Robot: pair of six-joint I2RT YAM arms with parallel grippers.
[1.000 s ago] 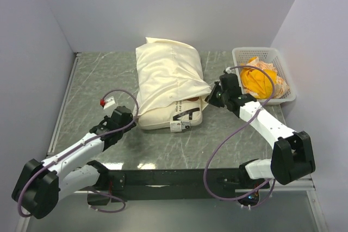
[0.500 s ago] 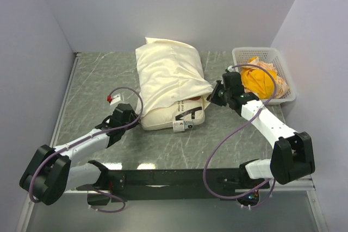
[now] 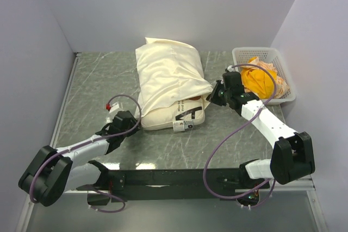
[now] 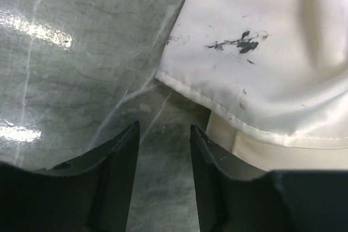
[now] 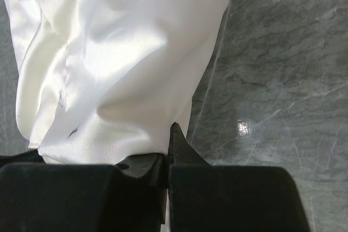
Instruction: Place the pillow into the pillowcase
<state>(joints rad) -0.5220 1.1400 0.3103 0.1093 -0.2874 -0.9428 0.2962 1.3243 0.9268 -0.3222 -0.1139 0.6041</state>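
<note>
The pillow [image 3: 182, 116] lies in the middle of the table. Most of it is inside the pillowcase [image 3: 168, 74]; its near end with the printed tags sticks out. My right gripper [image 3: 215, 95] is shut on the pillowcase's open edge at the pillow's right side; in the right wrist view the sheeny cloth [image 5: 119, 63] runs into the closed gripper [image 5: 171, 134]. My left gripper [image 3: 132, 122] is open and empty, low over the table by the pillow's near left corner. In the left wrist view my left gripper [image 4: 163, 134] sits just short of the pillowcase hem [image 4: 217, 103], with the pillow [image 4: 255, 153] under it.
A white basket [image 3: 286, 87] with an orange-yellow cloth [image 3: 258, 80] stands at the back right, close behind my right arm. Walls enclose the table on the left, back and right. Grey marble table surface [image 3: 98, 80] shows to the left of the pillow.
My left gripper has moved right and lower, up to the pillow's near left corner. My right gripper has stayed shut on the pillowcase edge, almost still.
</note>
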